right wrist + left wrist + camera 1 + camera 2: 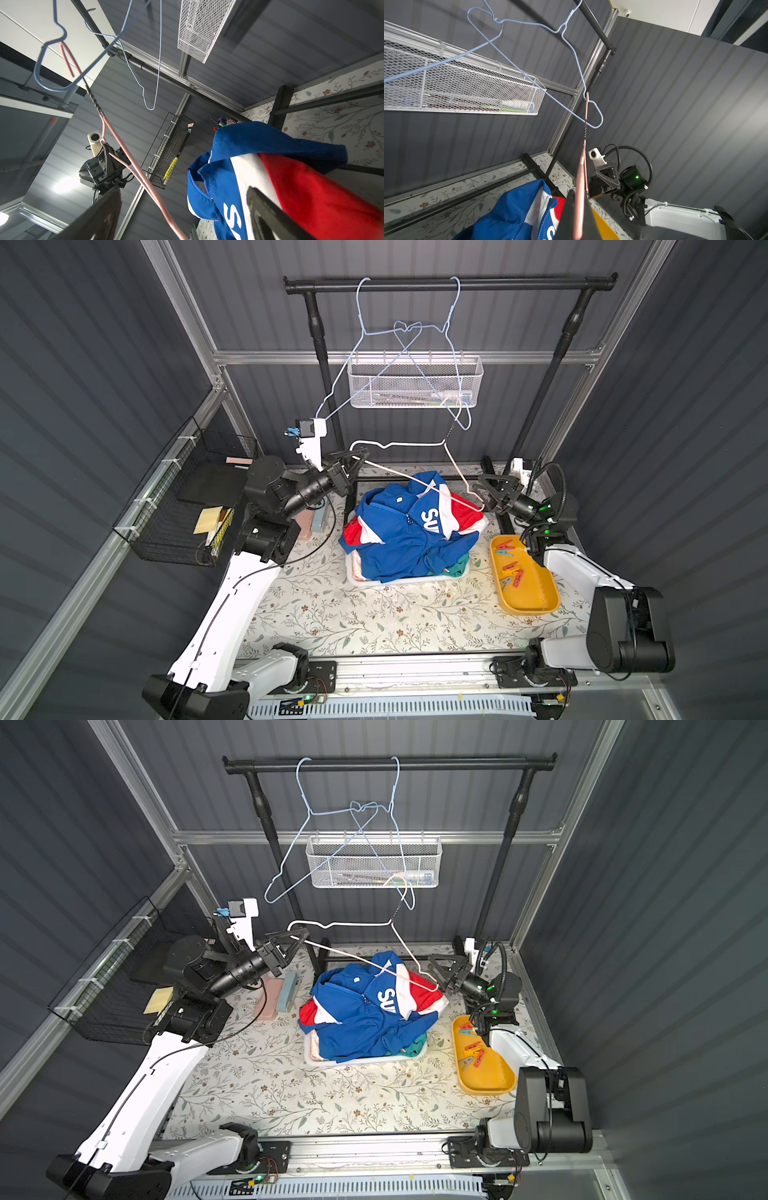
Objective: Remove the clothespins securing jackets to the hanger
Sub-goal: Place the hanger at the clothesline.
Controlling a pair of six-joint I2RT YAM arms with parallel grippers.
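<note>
**Left jaws:** clamped on one end of the pink hanger (pixel 415 444).
**Right jaws:** spread wide. The hanger's other end sits between them, and I cannot tell if it touches.
**Hanger hook:** caught in the corner of a blue hanger (pixel 35 74) on the rail (pixel 449 283).
**Jackets** (pixel 399 531): heaped in the white bin (pixel 415 580) at mid-bench (pixel 374 622), spilling over its rim. Open floral surface lies in front of the bin.
**Clothespins** (pixel 513 570): loose in the yellow tray (pixel 536 597) near the right edge, under my right arm.
</note>
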